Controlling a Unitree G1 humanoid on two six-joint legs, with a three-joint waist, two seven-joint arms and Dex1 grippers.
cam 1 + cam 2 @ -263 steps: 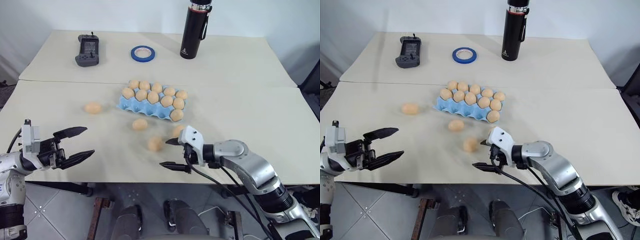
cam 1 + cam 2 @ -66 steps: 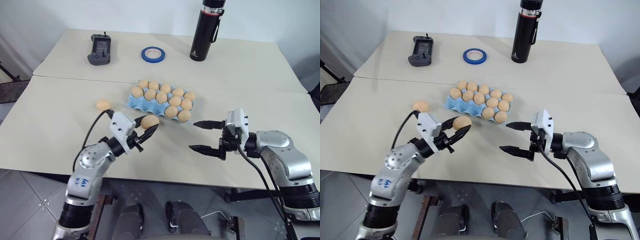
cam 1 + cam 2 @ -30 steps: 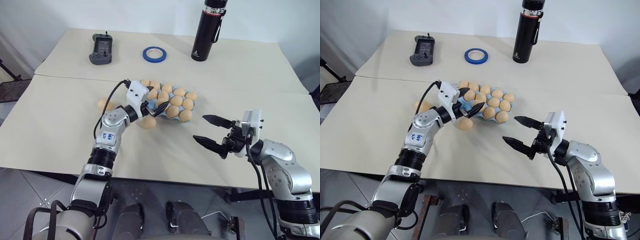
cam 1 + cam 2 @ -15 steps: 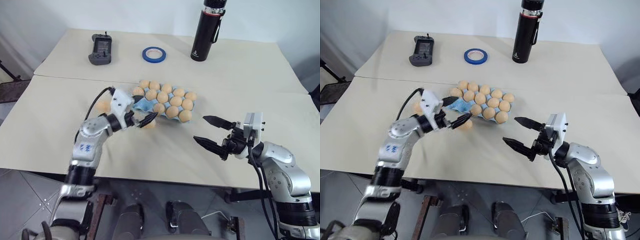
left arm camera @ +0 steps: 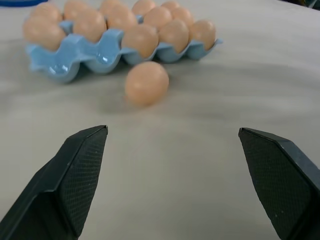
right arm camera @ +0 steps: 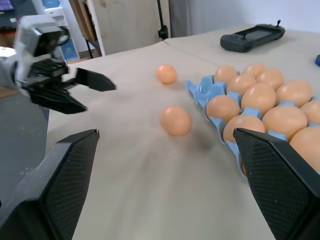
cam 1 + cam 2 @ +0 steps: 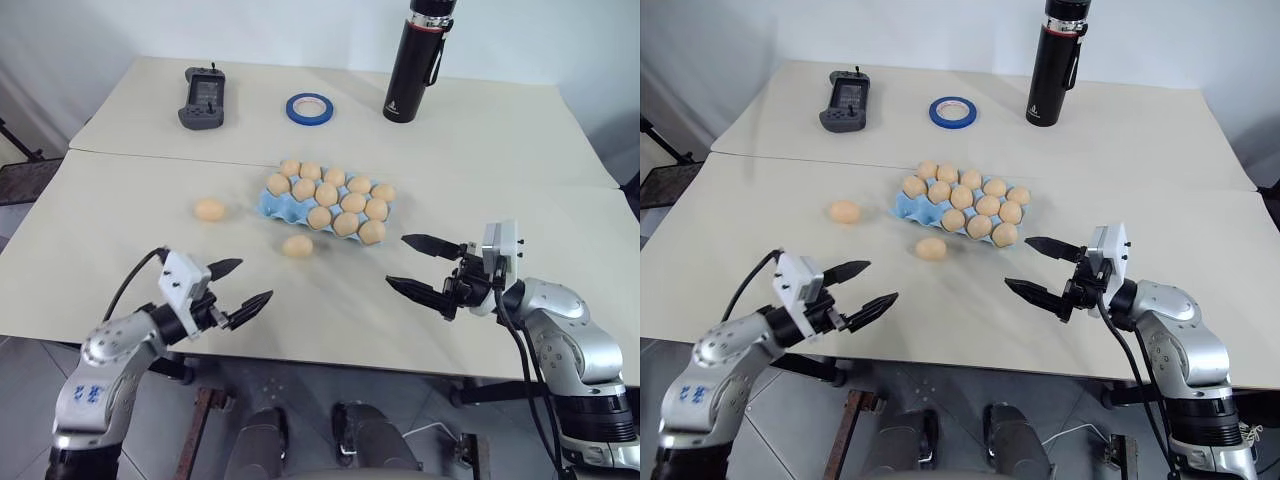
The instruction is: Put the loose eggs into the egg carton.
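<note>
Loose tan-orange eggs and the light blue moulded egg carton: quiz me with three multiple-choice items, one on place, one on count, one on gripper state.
1. Where does the nearer loose tan-orange egg lie?
A. on the table just in front of the light blue moulded egg carton
B. beside the black flask
C. between the left gripper's fingers

2. How many eggs lie loose on the beige table?
A. none
B. two
C. four

3. How are the black two-finger left gripper and right gripper?
A. both open, empty
B. left shut on an egg
C. both shut

Answers: 1 A, it rests by the carton's front edge. 2 B, that one plus another egg left of the carton. 3 A, fingers spread with nothing between.
</note>
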